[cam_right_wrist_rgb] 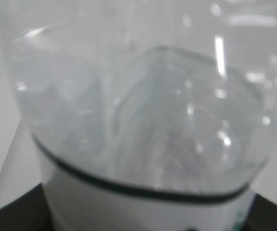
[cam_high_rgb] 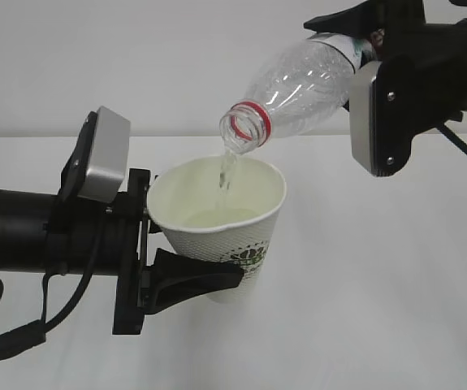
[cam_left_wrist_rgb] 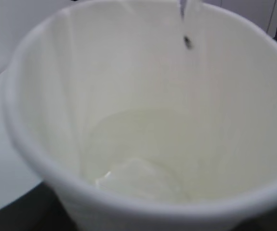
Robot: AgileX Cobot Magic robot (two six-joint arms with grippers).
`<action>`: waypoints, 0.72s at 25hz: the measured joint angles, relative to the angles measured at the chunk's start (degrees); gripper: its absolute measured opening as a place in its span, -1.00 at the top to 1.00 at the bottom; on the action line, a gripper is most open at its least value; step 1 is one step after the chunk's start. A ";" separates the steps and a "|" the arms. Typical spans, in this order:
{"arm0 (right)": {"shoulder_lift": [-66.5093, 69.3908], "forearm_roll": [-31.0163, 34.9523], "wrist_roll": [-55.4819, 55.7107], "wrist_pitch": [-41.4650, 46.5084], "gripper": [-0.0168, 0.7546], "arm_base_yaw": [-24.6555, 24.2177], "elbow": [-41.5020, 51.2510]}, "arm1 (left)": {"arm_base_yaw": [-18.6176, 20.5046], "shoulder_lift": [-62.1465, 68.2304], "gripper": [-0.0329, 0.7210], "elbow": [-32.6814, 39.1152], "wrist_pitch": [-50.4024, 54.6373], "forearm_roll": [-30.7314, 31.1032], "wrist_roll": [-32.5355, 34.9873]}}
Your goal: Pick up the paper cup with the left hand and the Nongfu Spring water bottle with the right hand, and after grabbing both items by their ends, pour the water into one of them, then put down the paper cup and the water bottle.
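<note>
Cup (cam_high_rgb: 217,219): white outside, cream inside, green dotted logo at 6 o'clock. Bottle (cam_high_rgb: 298,85): clear, ribbed, red neck ring, white label edge. Grippers: black, grey box modules. Table (cam_high_rgb: 379,309): white.

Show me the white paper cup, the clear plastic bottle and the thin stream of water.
white paper cup (cam_high_rgb: 253,236), exterior view, outer side wall.
clear plastic bottle (cam_high_rgb: 306,77), exterior view, ribbed body.
thin stream of water (cam_high_rgb: 228,171), exterior view, midway down the stream.
</note>
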 joint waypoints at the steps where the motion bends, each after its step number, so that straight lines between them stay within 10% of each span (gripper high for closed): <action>1: 0.00 0.00 0.00 0.00 -0.23 0.00 0.00 | 0.00 0.00 -0.42 0.00 0.00 0.00 -0.12; 18: 0.00 0.00 -0.90 0.00 -0.23 0.00 -0.10 | 0.00 0.00 -0.42 0.00 0.00 0.93 -0.66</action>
